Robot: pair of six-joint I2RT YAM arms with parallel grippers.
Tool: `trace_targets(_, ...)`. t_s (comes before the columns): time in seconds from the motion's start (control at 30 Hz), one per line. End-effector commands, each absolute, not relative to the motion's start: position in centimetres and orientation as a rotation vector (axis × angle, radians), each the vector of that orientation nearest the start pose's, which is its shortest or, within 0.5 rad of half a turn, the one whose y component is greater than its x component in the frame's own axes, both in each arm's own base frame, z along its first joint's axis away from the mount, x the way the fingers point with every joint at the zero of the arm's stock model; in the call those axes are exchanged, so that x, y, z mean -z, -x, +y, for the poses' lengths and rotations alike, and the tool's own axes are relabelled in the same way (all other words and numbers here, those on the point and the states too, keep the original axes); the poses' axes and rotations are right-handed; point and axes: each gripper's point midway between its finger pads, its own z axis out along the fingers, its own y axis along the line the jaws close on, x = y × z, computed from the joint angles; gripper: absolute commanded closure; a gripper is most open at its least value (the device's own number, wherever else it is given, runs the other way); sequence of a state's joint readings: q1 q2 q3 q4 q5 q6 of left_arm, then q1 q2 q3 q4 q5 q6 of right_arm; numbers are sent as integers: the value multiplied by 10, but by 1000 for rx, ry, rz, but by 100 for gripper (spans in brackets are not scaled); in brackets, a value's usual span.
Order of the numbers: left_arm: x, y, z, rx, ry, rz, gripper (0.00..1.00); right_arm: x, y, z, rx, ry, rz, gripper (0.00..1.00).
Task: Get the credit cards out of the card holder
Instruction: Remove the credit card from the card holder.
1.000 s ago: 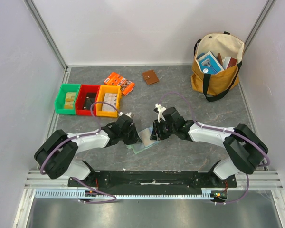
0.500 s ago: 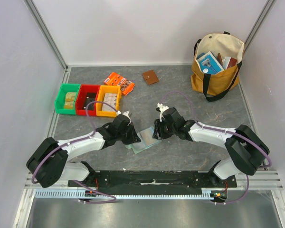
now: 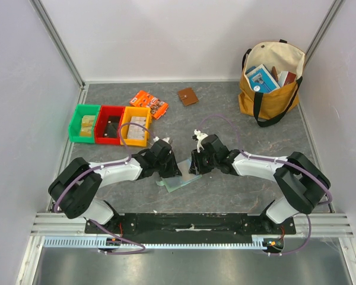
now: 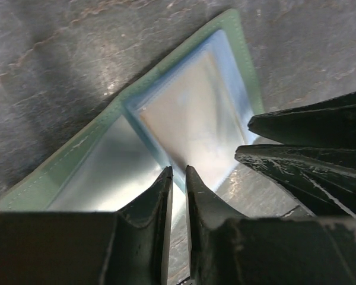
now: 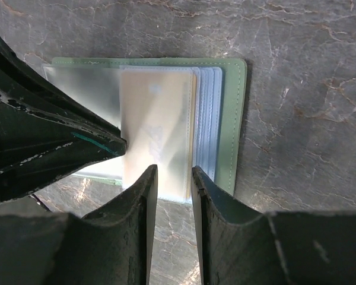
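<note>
The card holder [image 3: 179,181] lies open at six o'clock on the table [image 3: 225,119]. A tan card [image 5: 157,127] is inside it, so none is out yet. The right gripper [image 5: 173,172] has its fingers a little apart at the card's edge. The left gripper [image 4: 178,173] has its fingers nearly together. Nobody can tell if it is pinching anything.

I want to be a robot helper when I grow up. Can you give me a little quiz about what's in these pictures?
1. True or false: the card holder lies open on the table.
2. What colour is the credit card that shows through the clear sleeve? A) tan B) bright red C) black
3. Fill in the gap: the tote bag stands in the far ___ corner of the table.

Key: 1 true. 2 A. 3 right.
</note>
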State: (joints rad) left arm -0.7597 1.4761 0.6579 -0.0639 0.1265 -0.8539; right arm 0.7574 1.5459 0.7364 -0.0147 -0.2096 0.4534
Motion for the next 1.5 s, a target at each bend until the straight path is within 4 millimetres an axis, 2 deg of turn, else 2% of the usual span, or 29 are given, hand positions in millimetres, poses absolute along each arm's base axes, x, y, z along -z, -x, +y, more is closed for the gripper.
trace_targets(0.0, -19, -209, -261, 700, 82, 2654, 79, -45, -231, 301, -833, 502, 2448, 64)
trace_targets(0.07, -9, -203, -254, 667, 91, 2683, 81, -42, -230, 300, -828, 504, 2457, 64)
trace_targets(0.27, 0, -198, -252, 667, 106, 2706, 83, -39, -227, 300, -842, 515, 2470, 64)
trace_targets(0.5, 0, -197, -252, 673, 107, 2705, 83, -54, -228, 303, -867, 515, 2426, 65)
trace_targets(0.67, 0, -196, -252, 685, 113, 2703, 85, -62, -228, 307, -906, 514, 2403, 75)
trace_targets(0.9, -3, -196, -253, 703, 126, 2689, 85, -70, -222, 315, -997, 525, 2379, 99)
trace_targets(0.97, -4, -196, -252, 703, 134, 2681, 85, -76, -220, 318, -1028, 537, 2362, 100)
trace_targets(1.1, -17, -197, -246, 723, 183, 2626, 82, -92, -216, 327, -1103, 571, 2322, 100)
trace_targets(1.2, -37, -199, -242, 759, 223, 2550, 79, -101, -218, 333, -1091, 599, 2301, 100)
trace_targets(1.33, -62, -198, -227, 784, 304, 2446, 74, -99, -210, 343, -990, 687, 2320, 98)
trace_targets(1.47, -73, -194, -203, 772, 408, 2358, 72, -96, -200, 358, -932, 760, 2327, 93)
